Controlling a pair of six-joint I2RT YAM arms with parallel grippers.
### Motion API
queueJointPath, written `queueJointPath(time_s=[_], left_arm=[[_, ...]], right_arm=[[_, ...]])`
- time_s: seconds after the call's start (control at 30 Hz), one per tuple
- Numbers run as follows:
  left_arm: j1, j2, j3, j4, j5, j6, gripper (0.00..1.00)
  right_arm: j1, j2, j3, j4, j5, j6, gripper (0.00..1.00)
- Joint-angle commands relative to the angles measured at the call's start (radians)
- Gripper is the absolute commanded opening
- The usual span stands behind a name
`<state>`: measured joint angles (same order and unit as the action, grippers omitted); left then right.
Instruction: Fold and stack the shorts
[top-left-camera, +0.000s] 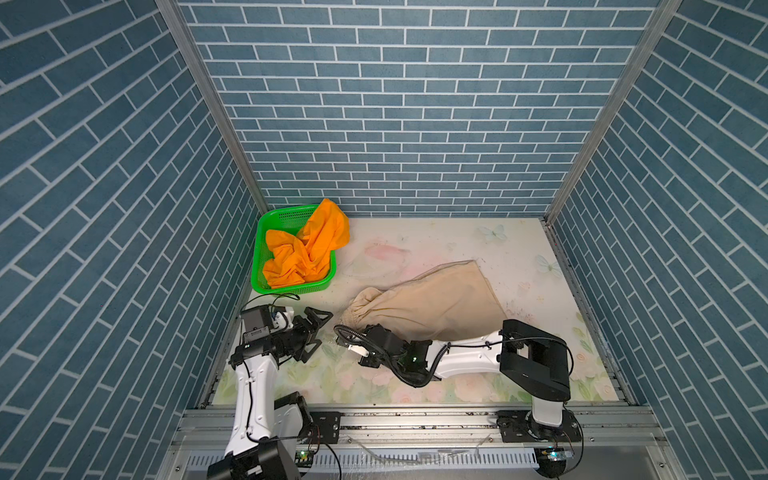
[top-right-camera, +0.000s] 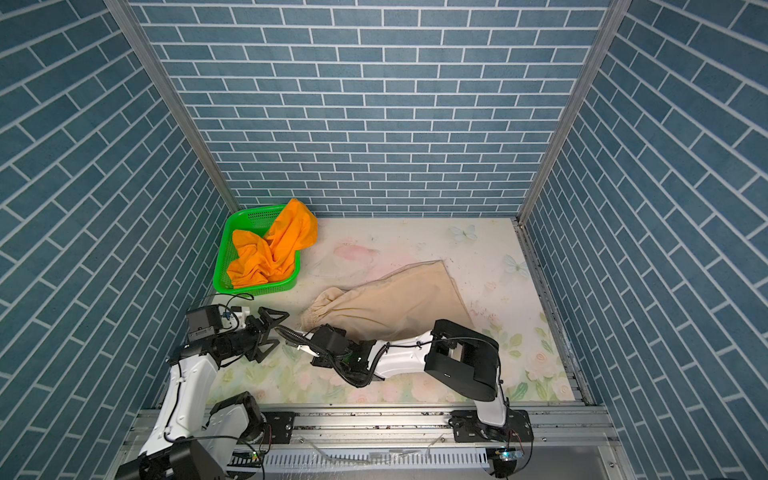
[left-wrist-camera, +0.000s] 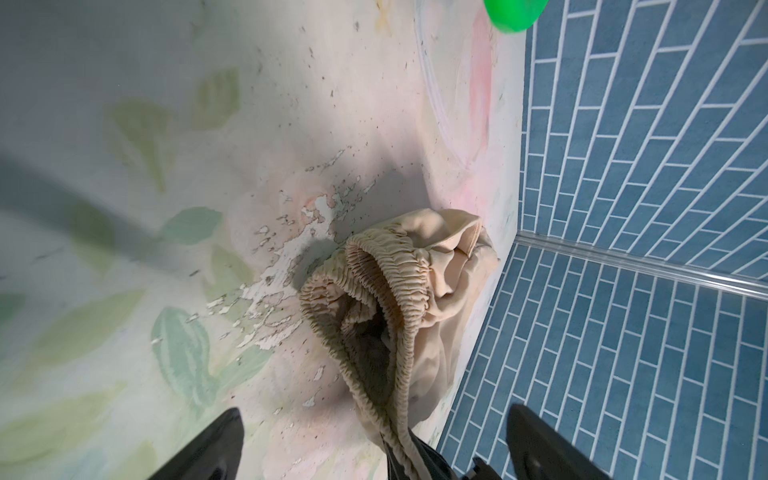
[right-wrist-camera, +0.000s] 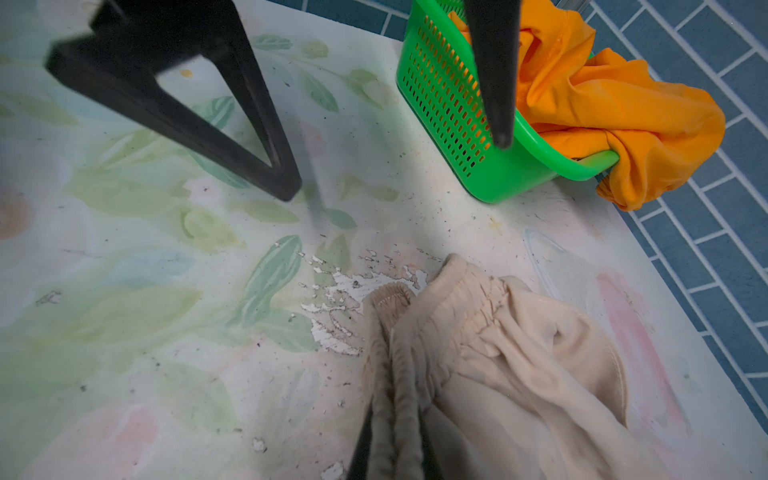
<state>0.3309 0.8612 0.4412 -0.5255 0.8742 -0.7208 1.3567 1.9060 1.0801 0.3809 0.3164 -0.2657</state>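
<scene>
**Right gripper pinches the waistband, left stands ready**

The right gripper (right-wrist-camera: 392, 455) is clamped tight on the gathered waistband (left-wrist-camera: 388, 276) of the beige shorts (top-left-camera: 436, 303). The right wrist view shows the elastic squeezed between its dark fingers, with the cloth bunching up just beyond them. The beige shorts lie on the floral table (top-left-camera: 440, 241), right of centre. The waistband end points toward the left arm and the leg fans out flat toward the back right corner.

The left gripper (top-left-camera: 319, 332) hangs just beside that waistband with its fingers spread as wide as they go, holding nothing. In its own wrist view the bunched elastic sits right between the two open fingers.

The orange shorts (top-left-camera: 307, 253) are crumpled in the green basket (top-left-camera: 258, 266) at the back left, with one end spilling over the rim, and they look untouched.

By my reading this is early in the task, the spreading-out stage of the first pair, with no fold made and nothing stacked. The next move seems to call for the left gripper to close on a second point of the waistband, well apart from the right's pinch. The two arms could then draw the elastic out straight and lay the pair flat. The waistband is doubled over on itself, so the left fingers must take the right layer. If they grab both layers at once, the shorts may stay twisted when pulled out.
</scene>
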Motion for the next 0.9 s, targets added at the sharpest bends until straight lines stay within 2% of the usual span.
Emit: queueJointPath(time_s=[0.0,0.07,0.3,0.47,0.6,0.87], left_arm=[[-0.083,-0.002,-0.086,0.249,-0.039,-0.192,1.0],[-0.109,-0.011,-0.125,0.308,-0.063,-0.234,1.0],[-0.147,0.012,-0.166,0.382,-0.087,-0.261,1.0],[-0.241,0.039,-0.19,0.49,-0.137,-0.326,1.0],[-0.299,0.093,-0.19,0.514,-0.171,-0.327,1.0],[-0.398,0.253,-0.174,0.686,-0.23,-0.336,1.0]], right_arm=[[0.007,0.007,-0.008,0.048,-0.01,0.009,0.0],[0.007,0.004,-0.014,0.049,-0.009,0.005,0.0],[0.011,0.004,-0.027,0.071,-0.01,0.004,0.0],[0.014,0.019,-0.02,0.087,-0.004,-0.001,0.0],[0.015,0.027,-0.015,0.097,-0.004,0.0,0.0],[0.022,0.017,-0.027,0.134,0.012,0.003,0.0]])
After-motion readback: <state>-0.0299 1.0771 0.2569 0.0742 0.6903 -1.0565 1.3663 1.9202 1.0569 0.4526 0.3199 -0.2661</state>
